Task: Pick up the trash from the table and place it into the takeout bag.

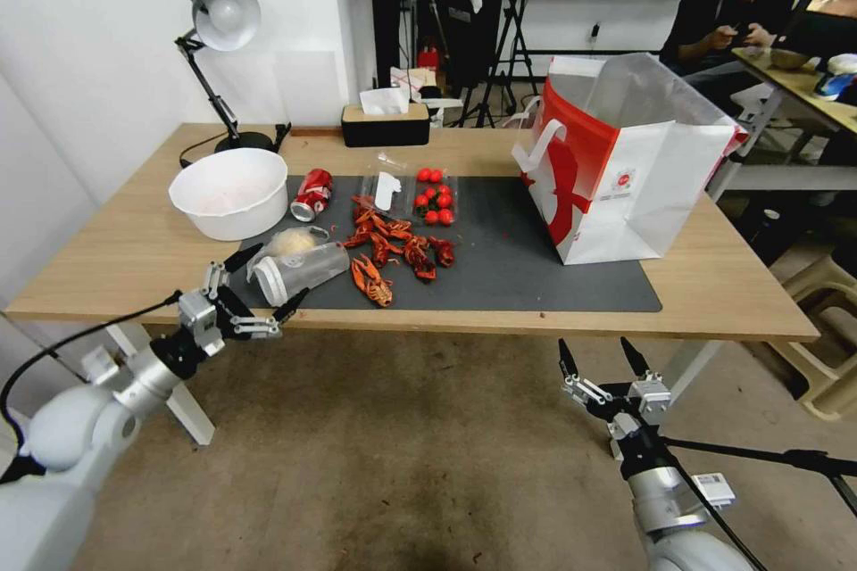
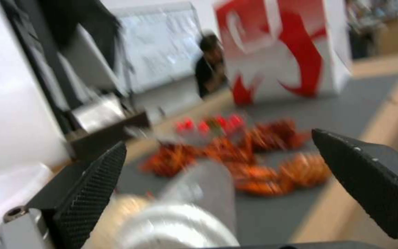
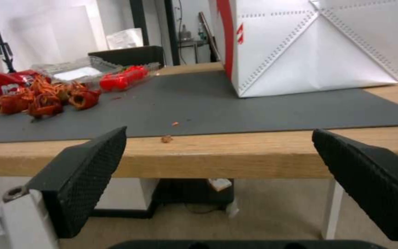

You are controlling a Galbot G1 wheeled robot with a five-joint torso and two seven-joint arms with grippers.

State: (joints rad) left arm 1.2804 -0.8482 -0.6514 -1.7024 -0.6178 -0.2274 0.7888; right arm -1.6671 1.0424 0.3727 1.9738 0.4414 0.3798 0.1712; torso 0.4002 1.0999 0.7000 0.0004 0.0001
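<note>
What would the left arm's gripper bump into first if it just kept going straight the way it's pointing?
Most likely the clear plastic cup lying on its side at the mat's near corner. The left gripper has its fingers open on either side of the cup's lidded end, so contact looks almost immediate, though depth is hard to judge.

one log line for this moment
left gripper: open around clear plastic cup | right gripper: open, below table edge | takeout bag: upright
</note>
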